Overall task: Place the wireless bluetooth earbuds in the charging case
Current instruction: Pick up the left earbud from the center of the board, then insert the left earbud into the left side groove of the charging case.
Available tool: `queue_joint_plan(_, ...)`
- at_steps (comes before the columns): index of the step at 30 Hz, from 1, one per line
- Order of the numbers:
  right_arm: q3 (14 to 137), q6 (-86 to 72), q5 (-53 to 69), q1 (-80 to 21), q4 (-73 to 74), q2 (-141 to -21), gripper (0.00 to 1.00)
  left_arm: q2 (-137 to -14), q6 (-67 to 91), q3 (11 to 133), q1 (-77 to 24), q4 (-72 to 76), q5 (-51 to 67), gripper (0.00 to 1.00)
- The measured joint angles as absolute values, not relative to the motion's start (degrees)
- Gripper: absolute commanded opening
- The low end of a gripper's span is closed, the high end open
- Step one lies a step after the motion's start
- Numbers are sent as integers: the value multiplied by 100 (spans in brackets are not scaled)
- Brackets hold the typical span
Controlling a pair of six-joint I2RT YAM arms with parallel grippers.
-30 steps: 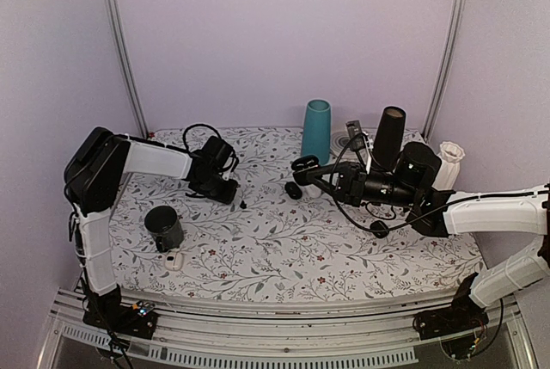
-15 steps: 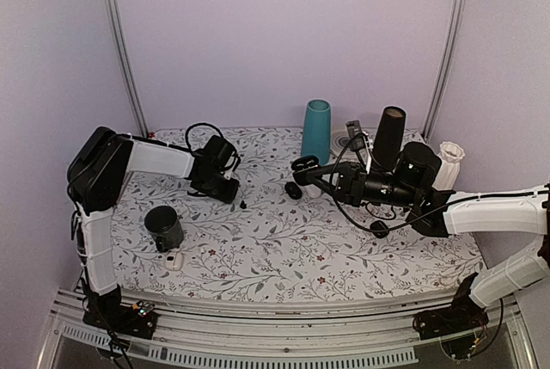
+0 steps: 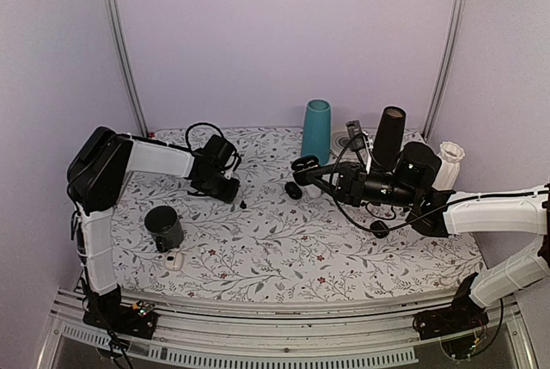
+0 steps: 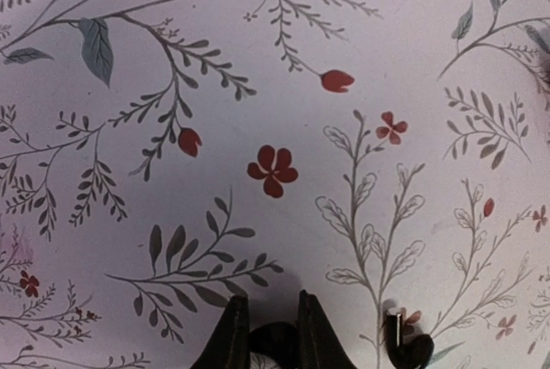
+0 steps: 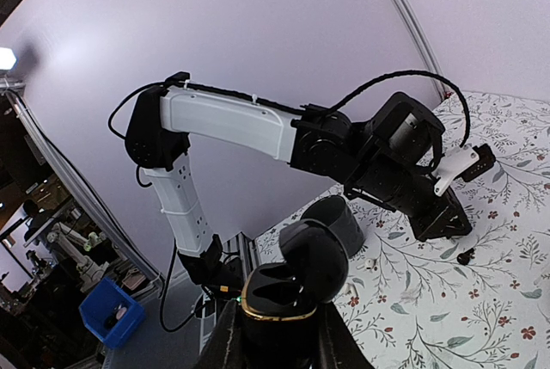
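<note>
little has shifted this past second — the right pincer [image 5: 277, 322] still clasps the open charging case [image 5: 296, 274] aloft, the left pincer [image 4: 270, 302] is clenched on one earbud [image 4: 277, 341] (so we judge) at the bench [image 4: 275, 85], the other earbud [image 4: 414, 350] just beside — insertion awaits.

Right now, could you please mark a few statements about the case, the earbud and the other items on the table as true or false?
1. The right end effector holds the charging case with its lid open. True.
2. The teal cylinder lies on its side. False: it stands upright at the back of the table.
3. A small earbud lies on the table just beside the left end effector. True.
4. The dark cup stands at the far right corner. False: it stands on the near left side, close to the left arm.
</note>
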State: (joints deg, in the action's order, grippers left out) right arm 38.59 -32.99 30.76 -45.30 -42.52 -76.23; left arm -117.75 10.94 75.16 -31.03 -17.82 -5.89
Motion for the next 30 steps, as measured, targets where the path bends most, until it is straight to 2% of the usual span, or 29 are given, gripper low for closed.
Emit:
queue_joint_plan(5,3859,-3262,3076,-4521,-4250,-7623,3,-11474,1114,7454,-3103,-1730,-419,13)
queue_joint_plan(11,3868,-3227,3096,-4449,-4248,-7625,3,-10401,1240,7282,-3103,-1190,10,13)
queue_joint_plan(19,4101,-3275,3264,-4423,-4309,-7714,3,-9043,1549,6952,-3114,36,860,13)
queue_joint_plan(30,4285,-3981,3470,-4421,-5092,-8182,3,-7924,2147,6440,-3341,1673,1938,13)
